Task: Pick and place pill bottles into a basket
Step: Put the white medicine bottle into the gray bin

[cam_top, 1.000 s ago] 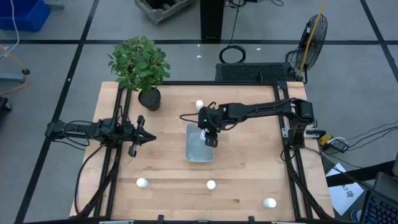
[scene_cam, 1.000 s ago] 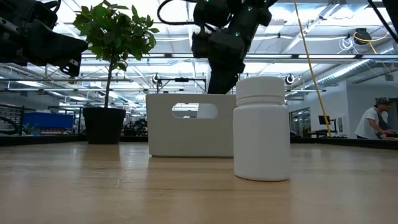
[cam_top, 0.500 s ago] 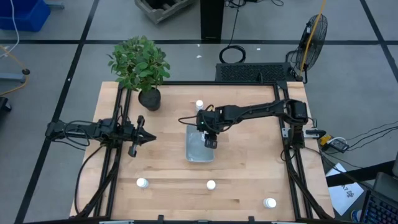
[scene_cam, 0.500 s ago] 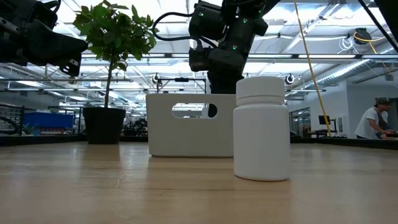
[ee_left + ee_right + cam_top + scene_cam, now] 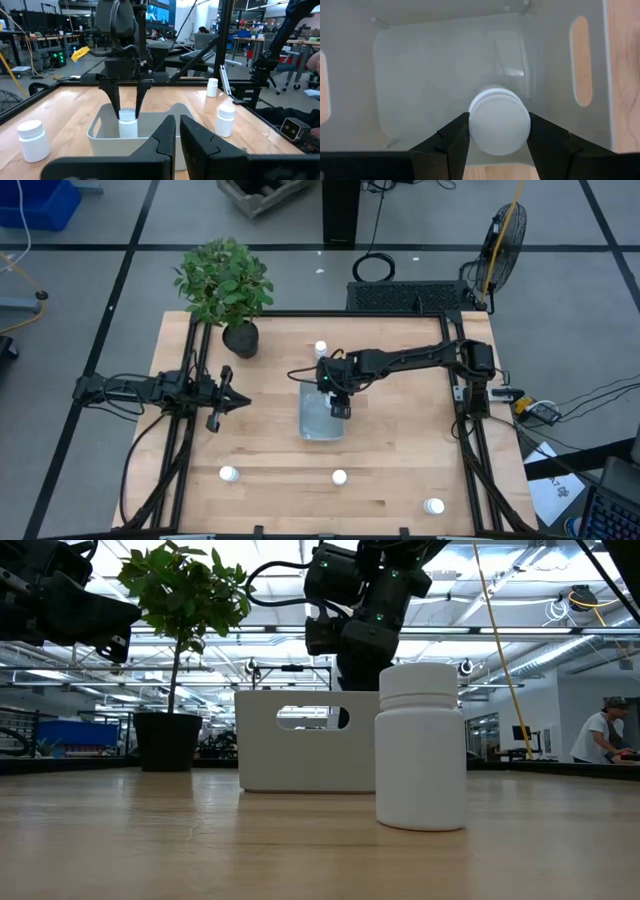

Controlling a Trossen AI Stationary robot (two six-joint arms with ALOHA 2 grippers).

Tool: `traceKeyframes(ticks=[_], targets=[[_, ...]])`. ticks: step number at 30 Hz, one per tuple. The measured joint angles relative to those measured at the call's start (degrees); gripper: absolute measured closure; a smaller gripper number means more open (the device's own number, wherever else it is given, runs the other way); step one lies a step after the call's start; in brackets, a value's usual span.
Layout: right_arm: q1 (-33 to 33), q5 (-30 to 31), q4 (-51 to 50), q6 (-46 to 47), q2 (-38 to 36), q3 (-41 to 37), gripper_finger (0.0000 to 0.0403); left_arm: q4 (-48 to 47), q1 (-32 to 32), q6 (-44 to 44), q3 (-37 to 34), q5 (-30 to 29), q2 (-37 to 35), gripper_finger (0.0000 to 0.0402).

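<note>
The pale basket (image 5: 320, 420) stands at the table's middle; it also shows in the low view (image 5: 290, 755) and the left wrist view (image 5: 102, 132). My right gripper (image 5: 339, 407) reaches down into it, shut on a white pill bottle (image 5: 499, 125), also seen from the left wrist (image 5: 127, 122). Other bottles stand on the table behind the basket (image 5: 320, 349) and near the front edge (image 5: 229, 474), (image 5: 340, 477), (image 5: 433, 506). My left gripper (image 5: 226, 400) waits shut and empty left of the basket. My right gripper pinches the bottle's round cap (image 5: 475, 127) between its two fingers (image 5: 114, 102), one on each side. The fingers come from above, pointing down. The bottle stands upright inside the basket; the basket's wall hides its base.
A potted plant (image 5: 226, 290) stands at the far left in a black pot (image 5: 167, 740). The front bottle (image 5: 421, 745) looms close in the low view. Black frame rails (image 5: 190, 380) run along the table's left and right sides. A person (image 5: 603, 730) is far off in the room.
My right gripper has gone down into the basket with the bottle; its dark tip now shows through the basket's handle slot in the low view. In the last half second it has kept still.
</note>
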Motion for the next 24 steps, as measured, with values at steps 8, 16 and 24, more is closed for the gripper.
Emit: traceKeyframes(ticks=[8,16,24], targets=[[0.02,0.22,0.18,-0.70,0.00,-0.02,0.0210,0.01,0.01,0.01,0.00,0.00,-0.02,0.0371],[0.04,0.28,0.97,-2.24,-0.26,-0.03,0.0181,0.00,0.01,0.01,0.00,0.00,-0.01,0.0371],[1.45,3.35,-1.34,-3.52,-3.26,-0.09,0.0180,-0.01,0.02,-0.01,0.00,0.00,0.00,0.0371]])
